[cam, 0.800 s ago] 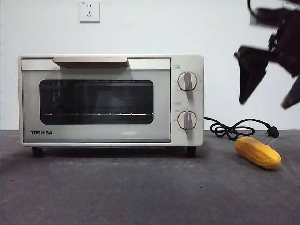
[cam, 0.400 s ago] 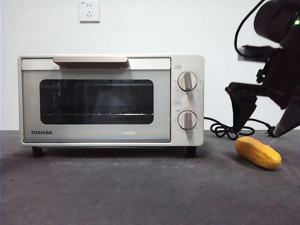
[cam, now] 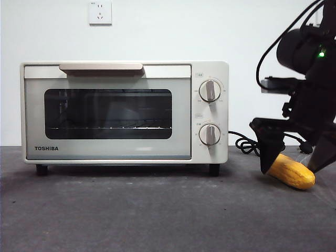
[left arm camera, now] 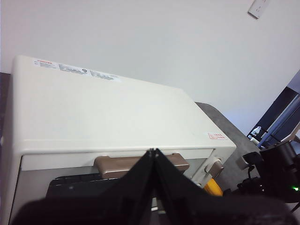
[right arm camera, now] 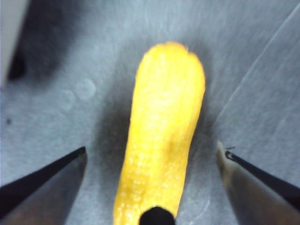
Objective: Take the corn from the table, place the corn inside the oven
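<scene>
The yellow-orange corn [cam: 295, 174] lies on the dark grey table [cam: 157, 210], to the right of the cream TOSHIBA oven [cam: 126, 113], whose door is closed. My right gripper [cam: 290, 169] is open and has come down over the corn, one jaw on each side, without touching it. In the right wrist view the corn [right arm camera: 161, 140] lies lengthwise between the spread jaws of the right gripper [right arm camera: 152, 146]. My left gripper [left arm camera: 153, 151] is shut and empty, held still in front of the oven [left arm camera: 93, 112] and higher than it. A bit of the corn [left arm camera: 213, 187] shows past the oven's corner.
The oven's black power cord [cam: 257, 144] lies coiled on the table just behind the corn. A wall socket [cam: 100, 13] sits high on the white wall. The right arm [left arm camera: 276, 168] appears in the left wrist view beyond the oven.
The right gripper has dropped from high beside the oven down to table level, and its open jaws now straddle the corn. The corn and the oven have not moved.
</scene>
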